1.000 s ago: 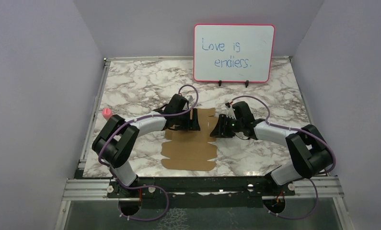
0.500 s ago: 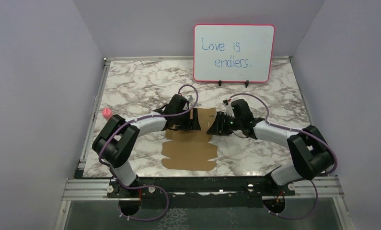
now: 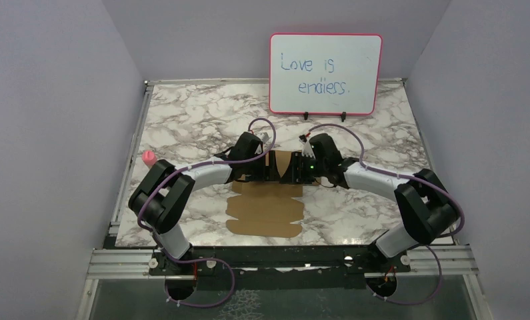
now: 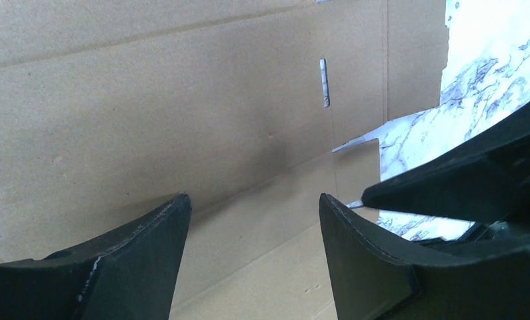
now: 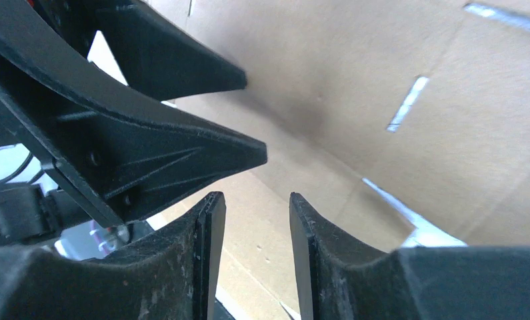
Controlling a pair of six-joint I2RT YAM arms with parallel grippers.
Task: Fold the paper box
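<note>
1. Top external view, nearest the arm bases: the paper box (image 3: 265, 212) lies in the middle of the marble-pattern tabletop (image 3: 182, 113). Its near half is flat, with wavy flap edges.
2. It is plain brown cardboard, thin and matte. I judge it light and rather stiff, so it should bend cleanly only along the pressed creases. It may also slide on the smooth tabletop.
3. Farther on, both tools meet at the far half of the sheet, where a panel stands raised.
4. The left tool (image 4: 252, 200) is released, its fingers wide apart with nothing between them. The raised panel with a narrow slot (image 4: 325, 83) is in front of it.
5. The right tool (image 5: 254, 197) has its black fingers partly apart and grasps nothing. The pointed fingers of the left tool are just beside it.
6. A good hold, I think, is the free edge of a flap close to a crease, while the other tool presses the base down. A hard squeeze could dent it.
7. Farthest, a pink-framed whiteboard (image 3: 325, 73) stands upright.
</note>
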